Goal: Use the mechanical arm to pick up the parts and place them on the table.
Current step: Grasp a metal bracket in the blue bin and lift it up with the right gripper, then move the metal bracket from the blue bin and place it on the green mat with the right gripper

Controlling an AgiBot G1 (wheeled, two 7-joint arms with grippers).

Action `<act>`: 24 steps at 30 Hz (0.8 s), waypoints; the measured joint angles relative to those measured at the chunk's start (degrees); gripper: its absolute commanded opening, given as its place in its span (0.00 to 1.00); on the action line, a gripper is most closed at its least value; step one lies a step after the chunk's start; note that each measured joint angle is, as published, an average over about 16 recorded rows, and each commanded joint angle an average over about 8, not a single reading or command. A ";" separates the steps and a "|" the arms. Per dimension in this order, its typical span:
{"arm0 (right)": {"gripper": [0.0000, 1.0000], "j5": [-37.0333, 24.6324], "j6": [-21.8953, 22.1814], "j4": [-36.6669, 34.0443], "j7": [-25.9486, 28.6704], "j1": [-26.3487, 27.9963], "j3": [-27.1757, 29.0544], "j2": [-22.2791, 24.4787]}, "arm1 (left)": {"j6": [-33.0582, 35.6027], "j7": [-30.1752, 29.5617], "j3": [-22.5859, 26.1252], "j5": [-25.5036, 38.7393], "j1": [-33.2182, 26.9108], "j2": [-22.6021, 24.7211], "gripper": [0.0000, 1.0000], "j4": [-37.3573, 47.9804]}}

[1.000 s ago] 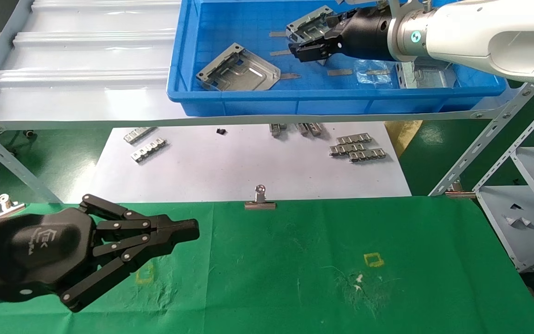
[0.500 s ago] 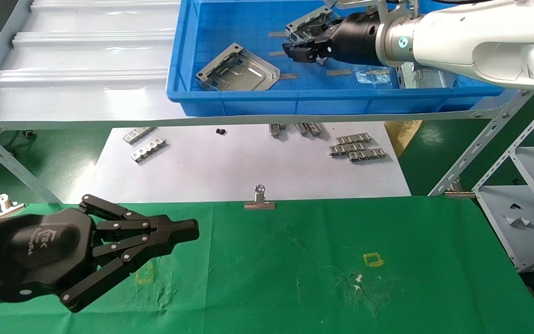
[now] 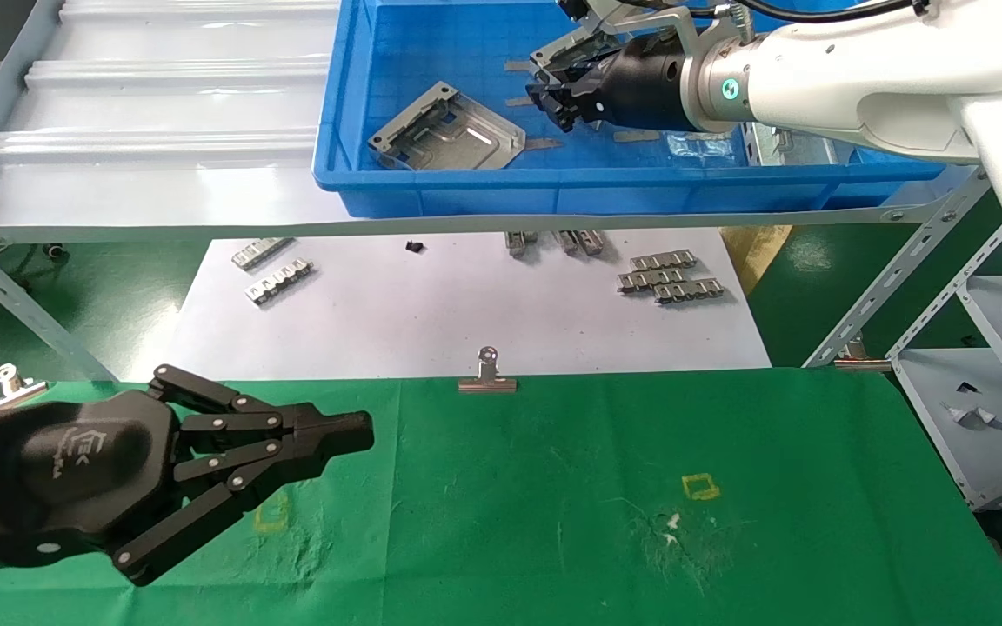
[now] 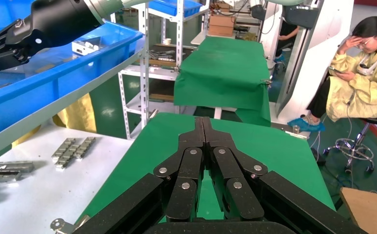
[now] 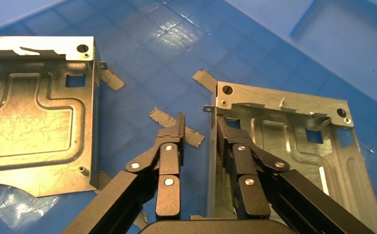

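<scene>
- Right tool [image 3: 553,97] is over the blue bin [image 3: 431,187] on the shelf, at the end of the white arm [image 3: 858,74] with its green-lit ring.
- In the right wrist view, its fingers [image 5: 169,146] stand a narrow gap apart, one finger against the folded-up edge of a metal bracket [image 5: 293,146], the other out over the bin floor; nothing is clamped between them.
- From the head view that bracket [image 3: 572,49] shows just behind the tool, tilted, partly hidden by the black body.
- A second bracket [image 3: 447,132] lies flat in the bin, near the front wall and left of the tool, well clear of it; the right wrist view shows it too [image 5: 35,126].
- A third bracket [image 3: 792,143] sits at the bin's right end, mostly hidden under the arm.
- Thin metal strips [image 5: 177,127] are scattered on the bin floor between the brackets.
- Left tool [image 3: 360,432] hovers parked over the near-left part of the green worktop [image 3: 553,522], fingers pressed together and holding nothing; the left wrist view confirms the tips [image 4: 202,122] meet.
- No bracket lies on the green worktop.
- Behind the worktop, a white sheet [image 3: 431,322] carries small ridged pieces [image 3: 671,276].
- A steel clip [image 3: 488,376] grips the worktop's far edge.
</scene>
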 measured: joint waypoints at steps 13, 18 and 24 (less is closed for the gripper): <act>0.00 4.19 2.62 1.02 -3.30 2.19 -1.77 1.02 | 0.00 0.00 0.00 0.00 0.00 0.00 0.99 0.00; 0.00 6.80 -1.45 1.62 -6.86 4.28 -0.94 2.96 | 0.00 0.00 0.00 0.00 0.00 0.00 1.00 0.00; 0.00 10.83 -14.13 3.09 -12.74 6.75 0.64 6.98 | 0.00 0.00 0.00 0.00 0.00 0.00 1.00 0.00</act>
